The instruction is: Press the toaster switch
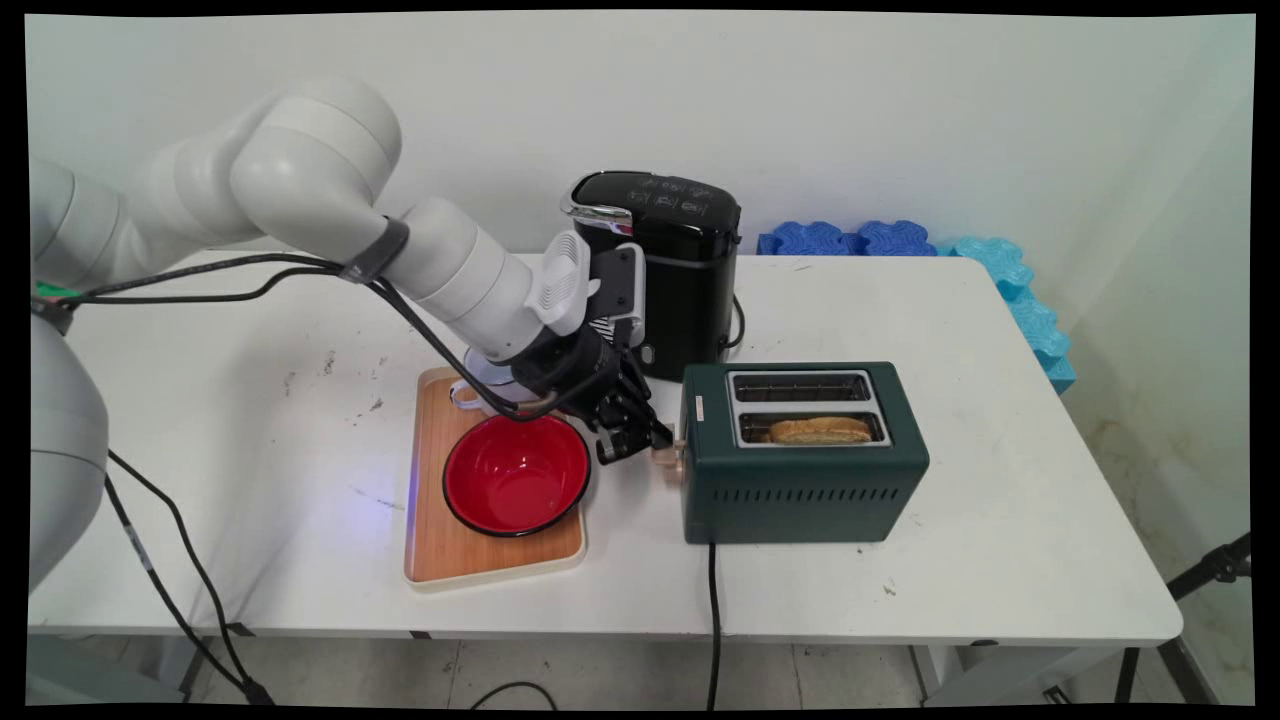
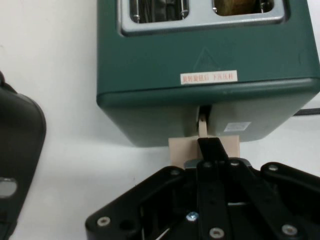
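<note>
Arm reaches from upper left, wrist angled down to frame centre. Gripper (image 1: 655,443) (image 2: 212,150), fingers closed together, presses on the lever (image 1: 668,458) (image 2: 204,146) at the toaster's (image 1: 800,455) (image 2: 210,65) left end. Bread (image 1: 820,430) sits in its nearer slot. A red bowl (image 1: 515,475) on a tray (image 1: 440,550) lies left of the gripper.

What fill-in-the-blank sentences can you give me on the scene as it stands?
1. The claw is at the ____ lever on the green toaster.
2. A slice of toast sits in the toaster's ____ slot.
3. The red bowl rests on a ____ tray.
4. Behind the toaster stands a black ____.

Missing words: wooden; near; wooden; coffee machine
</note>
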